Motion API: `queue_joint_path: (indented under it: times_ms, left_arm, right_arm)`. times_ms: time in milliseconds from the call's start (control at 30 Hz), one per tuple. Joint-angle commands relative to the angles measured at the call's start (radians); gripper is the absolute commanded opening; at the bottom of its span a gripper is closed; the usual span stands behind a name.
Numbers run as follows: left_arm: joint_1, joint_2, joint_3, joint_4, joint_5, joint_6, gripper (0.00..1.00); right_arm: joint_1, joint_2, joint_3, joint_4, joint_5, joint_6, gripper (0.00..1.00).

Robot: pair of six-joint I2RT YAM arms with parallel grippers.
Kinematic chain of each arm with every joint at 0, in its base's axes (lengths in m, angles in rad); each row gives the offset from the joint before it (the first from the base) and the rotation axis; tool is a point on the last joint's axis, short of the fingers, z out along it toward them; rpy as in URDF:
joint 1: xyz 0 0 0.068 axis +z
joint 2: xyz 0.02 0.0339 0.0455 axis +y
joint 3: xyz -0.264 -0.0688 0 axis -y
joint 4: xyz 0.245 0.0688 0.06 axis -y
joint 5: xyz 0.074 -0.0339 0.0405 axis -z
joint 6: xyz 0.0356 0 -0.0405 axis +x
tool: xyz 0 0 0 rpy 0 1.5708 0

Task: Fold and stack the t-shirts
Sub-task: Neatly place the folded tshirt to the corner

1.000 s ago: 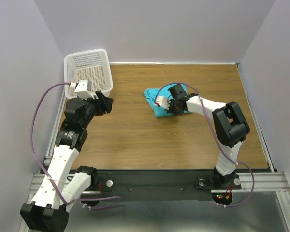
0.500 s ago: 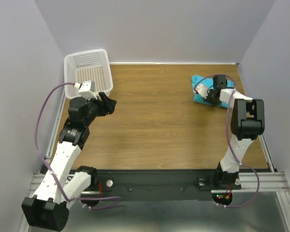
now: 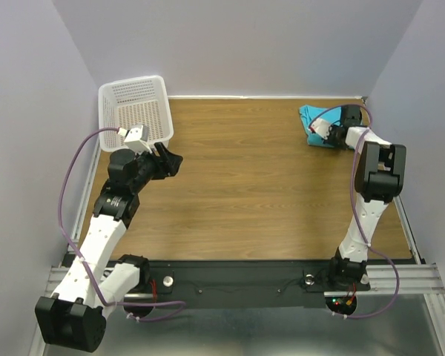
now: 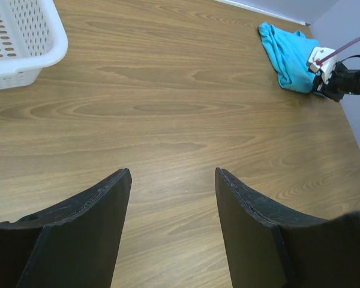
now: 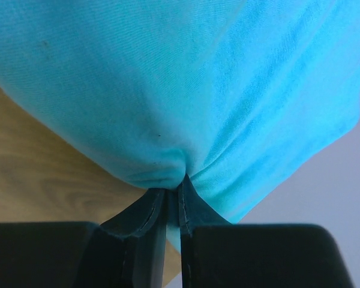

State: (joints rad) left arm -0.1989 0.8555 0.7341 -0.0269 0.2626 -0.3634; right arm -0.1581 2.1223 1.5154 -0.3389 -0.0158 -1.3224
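Right gripper [image 5: 174, 193], fingers pinched nearly closed on the shirt [image 3: 309, 119], has dragged it from the middle of the table [image 3: 245, 178] to its far right corner, probably the stacking spot; left gripper [image 4: 172, 175] gapes empty.

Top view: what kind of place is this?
Likely a robot lab booth: left arm and right arm bolted to a metal rail, plain walls around a wooden table.
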Motion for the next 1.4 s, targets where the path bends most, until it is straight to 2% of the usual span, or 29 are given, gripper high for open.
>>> queue_joint_path:
  times_ms: [0, 100, 167, 200, 267, 400, 467, 500, 600, 633, 700, 733, 800, 833, 1033, 1200, 1300, 1367]
  left_arm:
    - [0.006, -0.004, -0.012, 0.058, 0.023, -0.006, 0.69]
    - [0.004, -0.004, -0.013, 0.056, 0.023, -0.003, 0.69]
    - [0.004, -0.007, -0.015, 0.054, 0.024, -0.002, 0.69]
    - [0.004, -0.012, -0.013, 0.053, 0.023, 0.000, 0.69]
    - [0.004, -0.018, -0.013, 0.051, 0.020, 0.004, 0.69]
    - [0.007, -0.029, 0.001, 0.044, 0.024, 0.012, 0.69]
    - [0.007, -0.035, 0.008, 0.042, 0.026, 0.017, 0.69]
    - [0.007, -0.042, 0.019, 0.041, 0.024, 0.020, 0.69]
    - [0.006, -0.053, 0.039, 0.038, 0.001, 0.036, 0.69]
    - [0.006, -0.059, 0.057, 0.035, -0.014, 0.043, 0.70]
    - [0.007, -0.065, 0.088, 0.028, -0.031, 0.061, 0.72]
    - [0.007, -0.065, 0.097, 0.028, -0.049, 0.069, 0.74]
    - [0.007, -0.073, 0.122, 0.028, -0.066, 0.080, 0.76]
    - [0.007, -0.073, 0.129, 0.004, -0.088, 0.093, 0.78]
    - [0.007, -0.070, 0.149, -0.033, -0.160, 0.122, 0.81]
    - [0.009, -0.055, 0.103, -0.059, -0.252, 0.133, 0.82]
    - [0.009, -0.052, 0.087, -0.080, -0.316, 0.107, 0.87]
    - [0.009, -0.053, 0.079, -0.088, -0.348, 0.090, 0.97]
  right_arm:
    - [-0.017, 0.037, 0.080, 0.034, -0.006, -0.112, 0.01]
    - [-0.024, 0.064, 0.104, 0.037, 0.002, -0.109, 0.04]
    - [-0.027, 0.050, 0.106, 0.040, -0.007, -0.089, 0.28]
    - [-0.026, 0.036, 0.092, 0.040, -0.015, -0.071, 0.47]
    - [-0.026, -0.034, 0.065, 0.041, -0.059, -0.063, 0.57]
    - [-0.026, -0.197, -0.029, 0.040, -0.154, -0.018, 0.68]
    - [-0.026, -0.260, -0.061, 0.037, -0.196, 0.073, 0.70]
    - [-0.027, -0.331, -0.070, 0.038, -0.211, 0.156, 0.76]
    - [-0.029, -0.436, -0.101, 0.038, -0.269, 0.334, 0.88]
    - [-0.026, -0.506, -0.107, 0.038, -0.291, 0.477, 0.98]
    - [-0.027, -0.565, -0.132, 0.038, -0.288, 0.644, 1.00]
    - [-0.029, -0.620, -0.144, 0.037, -0.271, 0.801, 1.00]
    - [-0.027, -0.665, -0.182, 0.035, -0.254, 0.958, 1.00]
    - [-0.027, -0.702, -0.219, 0.006, -0.285, 1.065, 1.00]
    - [-0.027, -0.866, -0.363, -0.015, -0.398, 1.245, 1.00]
    - [-0.055, -0.943, -0.422, -0.026, -0.265, 1.355, 1.00]
    - [-0.058, -0.967, -0.463, -0.025, -0.130, 1.362, 1.00]
    - [-0.060, -0.981, -0.480, -0.025, -0.079, 1.356, 1.00]
